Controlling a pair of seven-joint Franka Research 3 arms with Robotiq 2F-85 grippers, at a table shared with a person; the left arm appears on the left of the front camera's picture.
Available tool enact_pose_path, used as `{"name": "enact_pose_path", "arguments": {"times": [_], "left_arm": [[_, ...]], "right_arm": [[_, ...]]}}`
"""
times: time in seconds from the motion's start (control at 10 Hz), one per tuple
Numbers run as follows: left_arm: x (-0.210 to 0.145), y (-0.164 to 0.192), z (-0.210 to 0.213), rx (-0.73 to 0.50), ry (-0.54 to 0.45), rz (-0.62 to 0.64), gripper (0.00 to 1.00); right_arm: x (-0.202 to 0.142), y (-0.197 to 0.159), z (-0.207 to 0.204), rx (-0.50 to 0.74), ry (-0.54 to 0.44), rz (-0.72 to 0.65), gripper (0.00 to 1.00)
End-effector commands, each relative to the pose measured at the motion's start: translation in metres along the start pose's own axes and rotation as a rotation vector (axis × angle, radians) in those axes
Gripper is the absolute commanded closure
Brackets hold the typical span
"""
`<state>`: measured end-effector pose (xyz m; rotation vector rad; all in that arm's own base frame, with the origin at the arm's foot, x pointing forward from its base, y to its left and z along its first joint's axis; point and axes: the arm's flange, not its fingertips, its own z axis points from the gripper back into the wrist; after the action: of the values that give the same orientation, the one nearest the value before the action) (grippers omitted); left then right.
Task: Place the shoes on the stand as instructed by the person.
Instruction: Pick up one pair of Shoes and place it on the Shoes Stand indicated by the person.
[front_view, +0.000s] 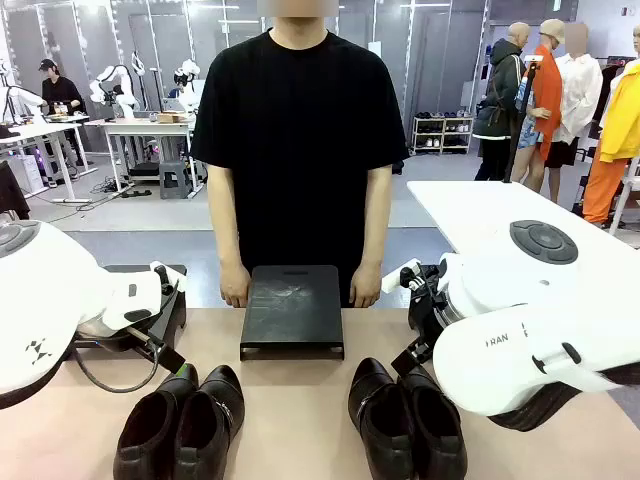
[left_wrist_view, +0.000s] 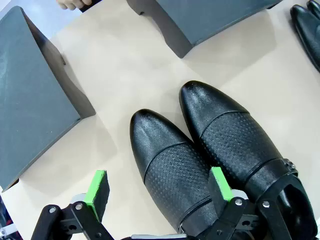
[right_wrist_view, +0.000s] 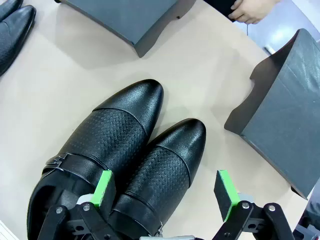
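Observation:
Two pairs of glossy black shoes stand near the table's front edge, one pair at the left (front_view: 185, 420) and one at the right (front_view: 405, 420). The middle stand (front_view: 291, 310) is a dark, low platform in front of the person (front_view: 295, 130), whose hands rest at the table's far edge on either side of it. My left gripper (left_wrist_view: 159, 186) hangs open over the left pair, its green pads straddling one shoe (left_wrist_view: 170, 165) while the other shoe (left_wrist_view: 235, 145) lies beside it. My right gripper (right_wrist_view: 165, 190) is open above the right pair, straddling one shoe (right_wrist_view: 167, 170) next to its mate (right_wrist_view: 107, 140).
A second dark stand (left_wrist_view: 30, 100) sits at the table's left, behind my left arm (front_view: 50, 300). Another stand (right_wrist_view: 285, 110) sits at the right, by my right arm (front_view: 530, 340). Bare tabletop (front_view: 290, 400) lies between the two pairs.

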<state>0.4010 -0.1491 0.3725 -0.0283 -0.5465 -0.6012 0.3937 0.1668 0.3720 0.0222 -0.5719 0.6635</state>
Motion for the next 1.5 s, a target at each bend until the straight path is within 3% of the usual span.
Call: {"name": "enact_pose_path", "arguments": {"times": [0.0,1.4], "left_arm": [[0.0001,-0.0004,0.0000,0.000,0.000,-0.001,0.00],[0.0001,-0.0004,0.0000,0.000,0.000,-0.001,0.00]], "right_arm": [[0.0000,0.0000,0.0000,0.000,0.000,0.000,0.00],[0.0000,0.0000,0.0000,0.000,0.000,0.000,0.00]]}}
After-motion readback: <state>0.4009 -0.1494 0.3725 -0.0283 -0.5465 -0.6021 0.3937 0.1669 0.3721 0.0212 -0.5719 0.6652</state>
